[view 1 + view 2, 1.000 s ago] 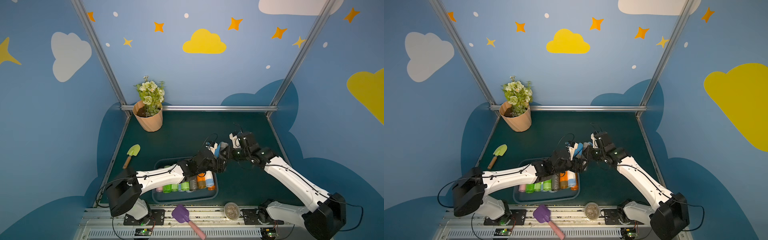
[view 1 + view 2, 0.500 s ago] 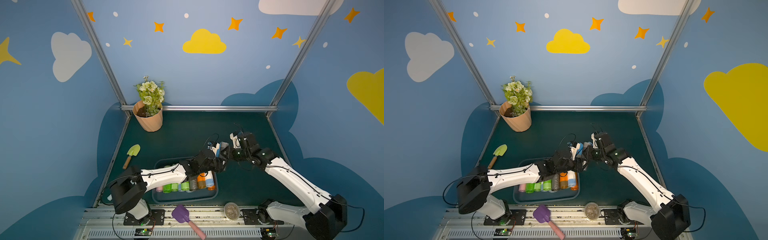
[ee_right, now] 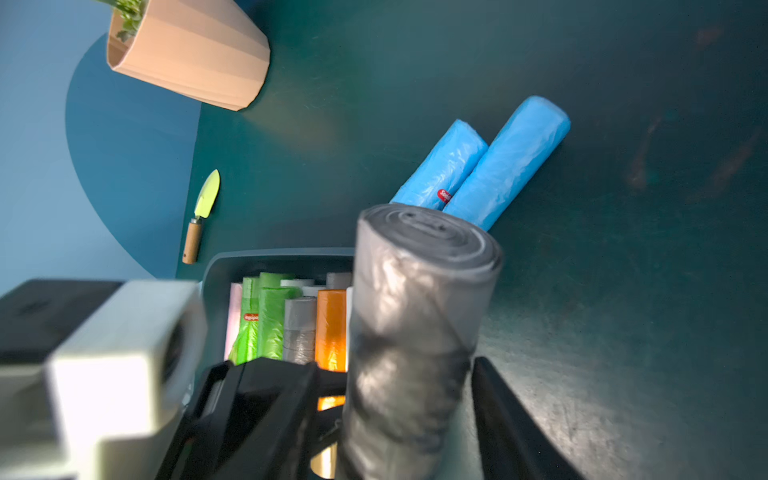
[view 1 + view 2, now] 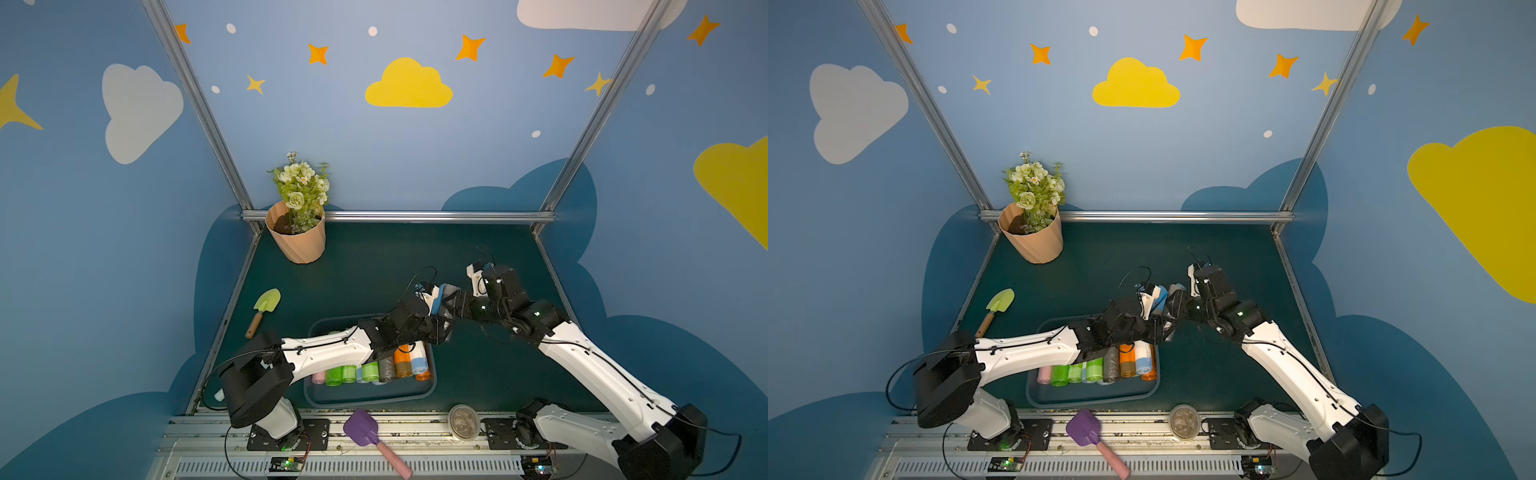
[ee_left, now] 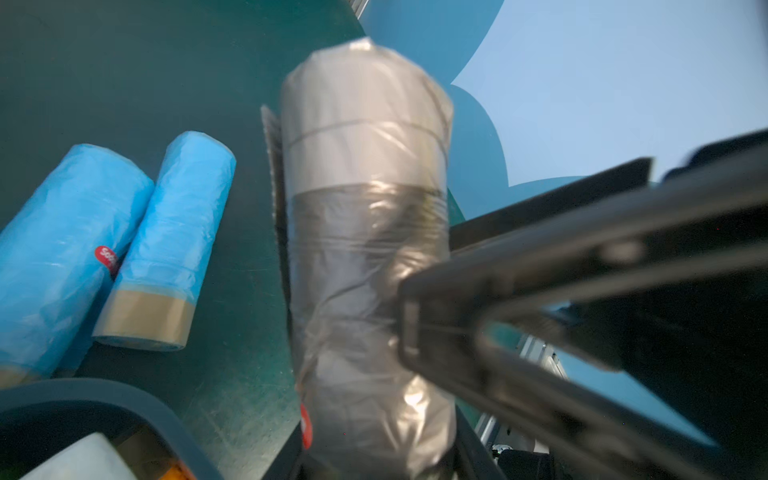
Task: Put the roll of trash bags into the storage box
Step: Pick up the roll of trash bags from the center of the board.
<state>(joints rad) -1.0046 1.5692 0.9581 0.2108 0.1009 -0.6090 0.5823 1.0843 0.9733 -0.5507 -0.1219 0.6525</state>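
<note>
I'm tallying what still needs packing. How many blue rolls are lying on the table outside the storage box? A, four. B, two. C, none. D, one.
B: the right wrist view shows two blue rolls lying side by side on the green table, beyond the rim of the storage box.

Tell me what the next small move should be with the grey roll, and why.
Probably ease the right hand back, clear of the grey roll. Its jaws stand apart from the roll, while the left hand is clamped on it near the storage box, so the left can then carry it in.
</note>
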